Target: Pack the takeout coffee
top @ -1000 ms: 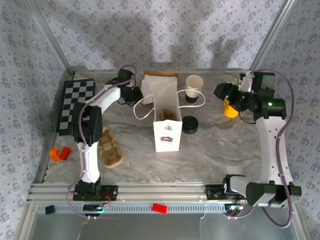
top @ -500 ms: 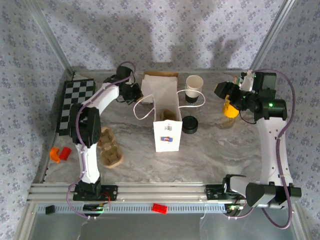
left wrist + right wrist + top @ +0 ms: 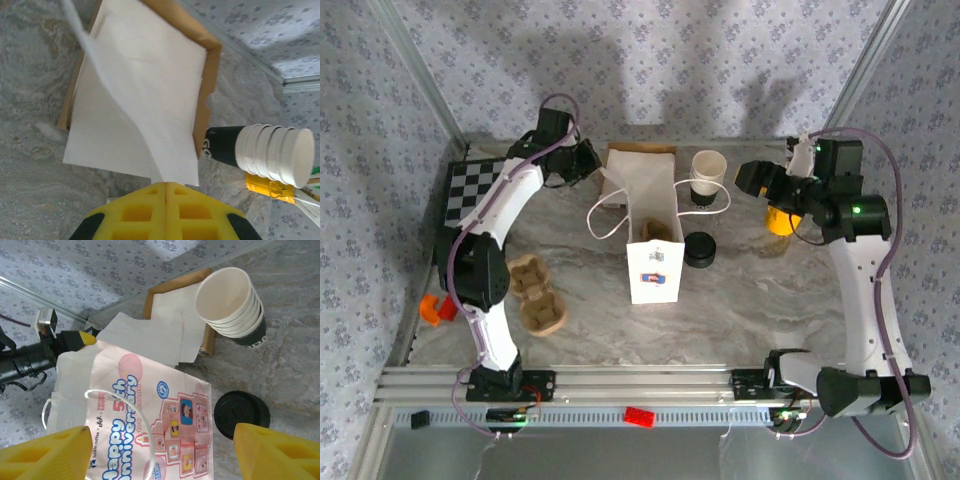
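Since the earlier frame the left arm has been raised higher, and the right end effector (image 3: 745, 178) has been shifted a little to the left.

The left arm is raised from its base, bent at the elbow over the left side of the grey marbled tabletop (image 3: 770, 300), and extended far back. Its wrist is turned to the right, toward the flat brown cardboard tray (image 3: 640, 150). The left end effector (image 3: 588, 160) is closed, its yellow fingers (image 3: 145, 215) pressed together. A lifted edge of the white paper sheet (image 3: 140, 90) in the tray reaches the fingertips. Whether it is pinched cannot be told.

The right arm is held upright along the right side, with its wrist bent to the left. Its fingers are spread wide and nothing is seen between them. They are pointed toward the stack of lidless cream paper cups (image 3: 707, 168).

The tall white paper bag (image 3: 653, 270) is stood upright at the middle of the tabletop. A black round plastic lid (image 3: 700, 248) is seen just right of the bag, apart from both end effectors. Whether a cup stands under it, and so whether it is the takeout coffee, cannot be told.
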